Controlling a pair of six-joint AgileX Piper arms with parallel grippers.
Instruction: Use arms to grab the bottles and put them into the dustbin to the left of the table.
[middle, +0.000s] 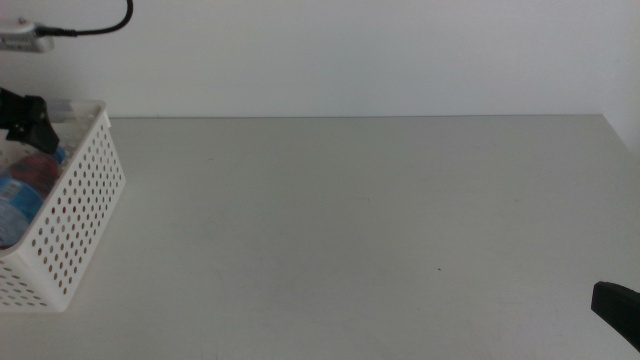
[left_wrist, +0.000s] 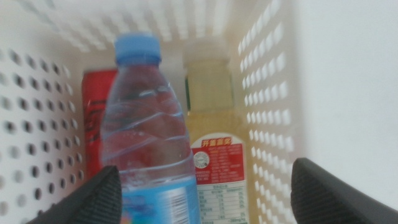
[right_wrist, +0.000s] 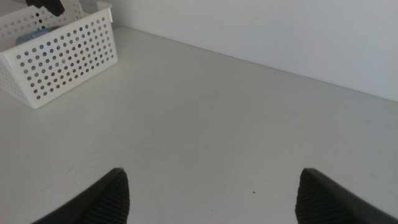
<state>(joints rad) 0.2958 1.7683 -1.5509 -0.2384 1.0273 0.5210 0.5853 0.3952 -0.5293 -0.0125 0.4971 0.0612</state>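
The white perforated dustbin (middle: 85, 205) stands at the table's (middle: 350, 220) left edge. In the left wrist view, three bottles lie inside it side by side: a clear water bottle (left_wrist: 146, 130) with a blue cap, a yellow tea bottle (left_wrist: 211, 106) with a white cap, and a red can (left_wrist: 96, 112) against the wall. My left gripper (left_wrist: 206, 168) hangs open over the dustbin, its jaws wide apart and touching nothing. In the middle view the left gripper (middle: 38, 128) sits above the bin's far end. My right gripper (right_wrist: 212, 173) waits open at the table's near right corner.
The dustbin (right_wrist: 62, 56) also shows at the far side of the right wrist view, with the left gripper (right_wrist: 46, 6) above it. A cable (middle: 100, 25) hangs at the upper left. The table's back edge meets a white wall.
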